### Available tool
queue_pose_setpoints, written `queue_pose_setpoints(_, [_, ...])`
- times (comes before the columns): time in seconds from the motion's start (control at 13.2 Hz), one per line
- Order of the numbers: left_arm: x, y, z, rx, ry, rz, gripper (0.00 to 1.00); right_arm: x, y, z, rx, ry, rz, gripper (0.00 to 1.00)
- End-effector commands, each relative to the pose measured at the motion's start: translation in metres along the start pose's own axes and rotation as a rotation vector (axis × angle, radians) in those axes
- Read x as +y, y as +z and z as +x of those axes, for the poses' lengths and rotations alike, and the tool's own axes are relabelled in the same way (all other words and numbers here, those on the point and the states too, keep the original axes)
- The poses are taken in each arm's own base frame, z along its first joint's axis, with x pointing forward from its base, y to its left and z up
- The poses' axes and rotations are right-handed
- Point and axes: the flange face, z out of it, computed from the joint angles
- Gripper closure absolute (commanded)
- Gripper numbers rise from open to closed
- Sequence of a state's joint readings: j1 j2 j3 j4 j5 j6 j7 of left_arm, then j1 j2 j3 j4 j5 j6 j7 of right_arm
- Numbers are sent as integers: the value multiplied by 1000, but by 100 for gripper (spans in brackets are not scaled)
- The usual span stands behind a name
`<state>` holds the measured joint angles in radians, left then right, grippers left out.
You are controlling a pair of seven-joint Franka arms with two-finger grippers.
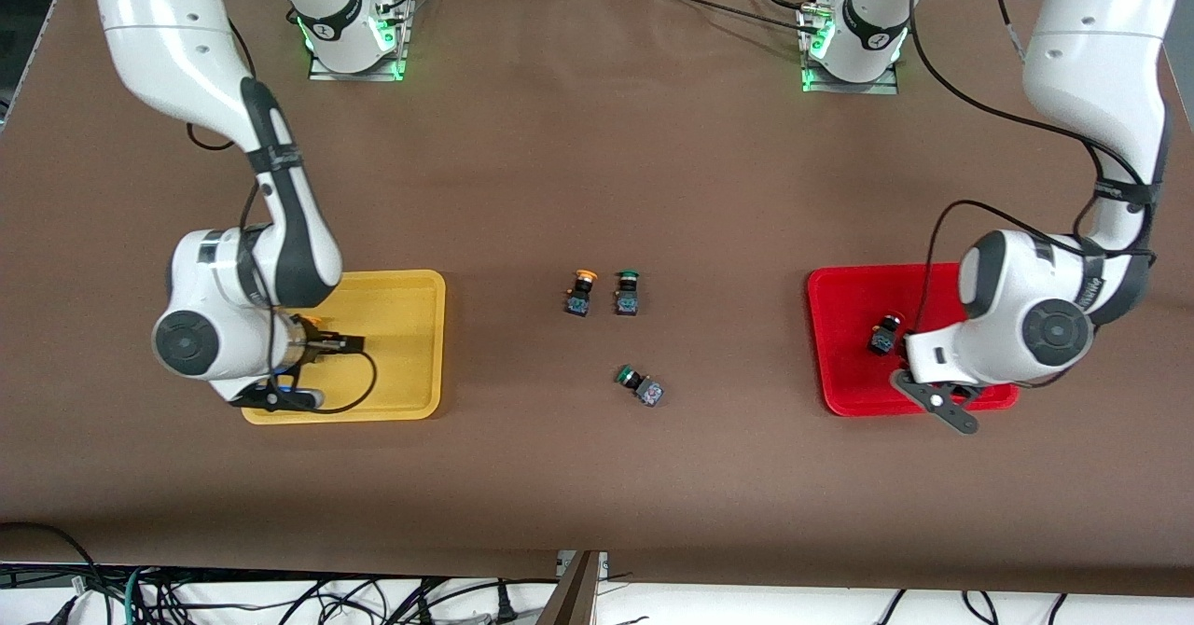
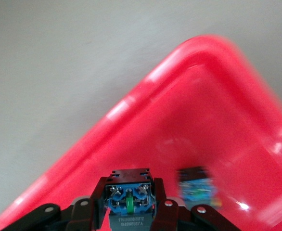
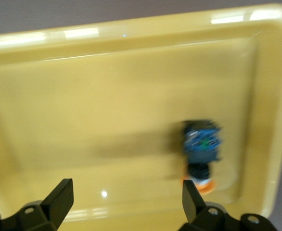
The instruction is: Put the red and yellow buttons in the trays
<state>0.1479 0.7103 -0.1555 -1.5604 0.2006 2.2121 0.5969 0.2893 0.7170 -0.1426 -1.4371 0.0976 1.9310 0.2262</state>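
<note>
Red button [image 2: 130,199] with dark blocky body gripped by left end effector [image 2: 130,211] over red tray [image 2: 189,96], right end effector [image 3: 126,202] open.

Robot lab: bolted arm bases [image 1: 354,42], brown-covered table [image 1: 597,168], cable tangle [image 1: 280,597].

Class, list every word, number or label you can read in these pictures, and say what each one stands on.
None can be read.
Button held in the left gripper: printed line on its body, too blurred to read.
Markings on the arm collars near the bases: too small to read.
</note>
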Motion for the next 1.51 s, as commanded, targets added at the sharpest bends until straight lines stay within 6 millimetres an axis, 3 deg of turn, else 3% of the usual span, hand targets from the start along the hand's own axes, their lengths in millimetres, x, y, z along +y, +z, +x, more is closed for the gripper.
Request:
queue_pose_setpoints(0.0, [-12,22,-5,11,65,12,63,-72,-2,-29,-3,76,6,0])
queue_pose_setpoints(0.08, [-11,19,-3,16,65,13,3,-103,0,-41,-3,109,11,0])
queue_pose_setpoints(0.23, [-6,-6,3,28,75,33,0,-155,-2,-56,22,187,38,0])
queue_pose_setpoints(0.38, [-4,-50,3,42,61,41,0,-197,1,-73,49,212,67,0])
queue_pose_setpoints(0.53, [10,-107,-3,41,30,-7,0,-234,13,-90,79,246,88,0])
queue_pose_setpoints(0.83, [41,-219,-34,12,-185,-107,0,-283,36,-116,117,290,118,0])
queue_pose_setpoints(1.06, [51,-295,-56,-72,-290,-129,0,-317,53,-133,155,319,159,0])
queue_pose_setpoints(1.13, [60,-312,-57,-100,-297,-134,0,-330,57,-141,175,314,182,0])
queue_pose_setpoints(1.21, [69,-317,-54,-132,-326,-119,0,-337,61,-145,182,313,191,0])
queue_pose_setpoints(1.28, [94,-324,-42,-143,-347,-86,0,-342,66,-150,183,306,188,0])
queue_pose_setpoints(1.43, [108,-342,-57,-111,-570,-19,0,-346,72,-154,179,302,181,1])
